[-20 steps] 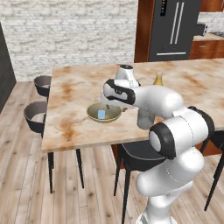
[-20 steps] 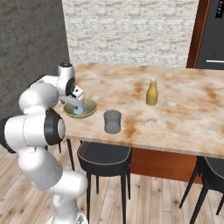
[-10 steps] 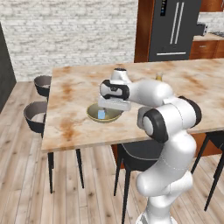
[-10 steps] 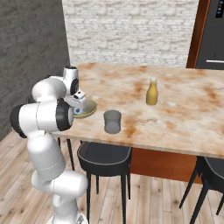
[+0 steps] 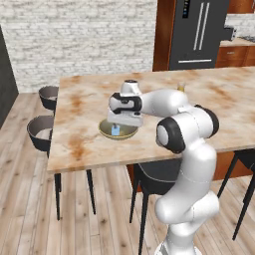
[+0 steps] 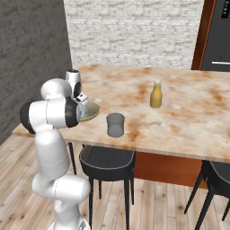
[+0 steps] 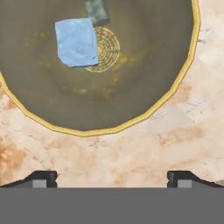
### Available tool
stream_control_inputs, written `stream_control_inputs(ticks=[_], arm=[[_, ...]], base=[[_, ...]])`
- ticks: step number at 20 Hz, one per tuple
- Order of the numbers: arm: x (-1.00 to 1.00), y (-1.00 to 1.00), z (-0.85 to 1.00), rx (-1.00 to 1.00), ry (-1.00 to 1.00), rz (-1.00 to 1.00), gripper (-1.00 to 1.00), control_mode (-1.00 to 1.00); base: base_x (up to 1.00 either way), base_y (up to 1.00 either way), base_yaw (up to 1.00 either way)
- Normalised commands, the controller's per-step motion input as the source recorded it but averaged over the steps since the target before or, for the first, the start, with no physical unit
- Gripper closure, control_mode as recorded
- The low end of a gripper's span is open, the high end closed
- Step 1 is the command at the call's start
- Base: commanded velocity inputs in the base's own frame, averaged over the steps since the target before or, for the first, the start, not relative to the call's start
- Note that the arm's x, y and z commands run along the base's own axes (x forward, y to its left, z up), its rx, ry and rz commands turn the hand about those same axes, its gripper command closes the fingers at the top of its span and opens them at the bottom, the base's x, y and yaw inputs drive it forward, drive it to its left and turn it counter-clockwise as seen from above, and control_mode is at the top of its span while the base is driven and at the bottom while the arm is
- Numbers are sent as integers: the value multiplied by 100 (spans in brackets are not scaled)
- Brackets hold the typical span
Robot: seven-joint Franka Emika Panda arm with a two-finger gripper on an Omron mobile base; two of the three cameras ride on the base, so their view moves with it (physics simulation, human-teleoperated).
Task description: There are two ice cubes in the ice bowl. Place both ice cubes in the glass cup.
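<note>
From the left base view, I am hanging my gripper (image 5: 119, 124) low over the ice bowl (image 5: 118, 132), which is sitting near the front edge of the table (image 5: 79, 104), toward its left end. One pale ice cube (image 5: 115, 130) is showing inside the bowl just under my hand. Compared with a second ago, my arm is folding in tighter over the bowl and my hand is sitting lower above it.

From the right base view, my own elbow is covering only the left part of the bowl, so its right half is in plain view beside it. The glass cup (image 6: 115, 125) is standing just beside the bowl along the same front edge, upright and, as far as I can tell, empty. A yellow bottle (image 6: 156, 95) is standing farther back toward the table's middle, well apart from both.

From the hand view, I am looking down into the bowl (image 7: 144, 78). A blue cube (image 7: 77, 42) is lying near its centre, with a darker, greyer block (image 7: 97, 12) touching its corner at the top edge, probably the second cube. My fingertips (image 7: 41, 177) are spread wide apart and holding nothing.

I judge I am approaching the first pick, with neither cube in the cup yet. My tips are lining up over bare table outside the rim, so the next move is calling for a shift forward until the cube is lying between them, then a descent and a close.
</note>
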Motion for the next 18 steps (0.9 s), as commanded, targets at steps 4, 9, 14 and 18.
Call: stream_control_inputs(ticks=[4, 9, 14, 18], arm=[[26, 13, -27, 0, -2, 0, -100, -100], [18, 0, -17, 0, -13, 0, -100, -100], [34, 0, -19, 0, -9, 0, -100, -100], [33, 0, -26, 0, 0, 0, -100, -100]], base=[[0, 0, 0], [0, 0, 0], [0, 0, 0], [0, 0, 0]])
